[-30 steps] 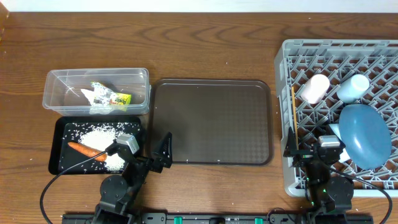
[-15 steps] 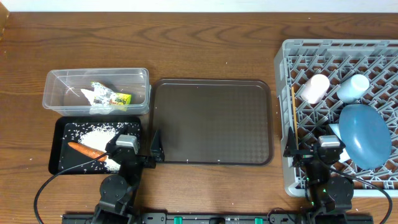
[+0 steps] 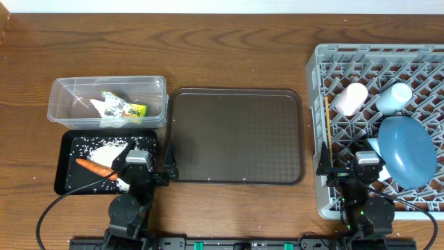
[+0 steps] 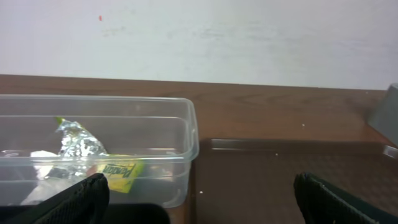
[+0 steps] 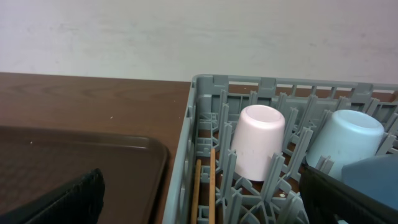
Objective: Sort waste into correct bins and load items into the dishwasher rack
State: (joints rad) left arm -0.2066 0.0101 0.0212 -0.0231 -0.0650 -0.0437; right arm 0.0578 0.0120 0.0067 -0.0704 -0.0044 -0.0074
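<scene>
The wrapper (image 4: 117,169) in the clear tub (image 4: 155,130), far left, has a yellow label too blurred to read. The carrot (image 3: 94,167) lies left-to-right in the black tray (image 3: 69,184). The chopsticks (image 3: 327,132) run near-to-far in the rack (image 3: 361,50). The left gripper (image 4: 200,190) and right gripper (image 5: 202,186) gape, empty.

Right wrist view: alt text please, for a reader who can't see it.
A grey rack fills the right half, holding a pink cup, a light blue cup beside it, and two chopsticks lying along its left wall. A brown tray sits left of the rack on a wooden table. The open right pincer shows as dark fingers in the bottom corners.
</scene>
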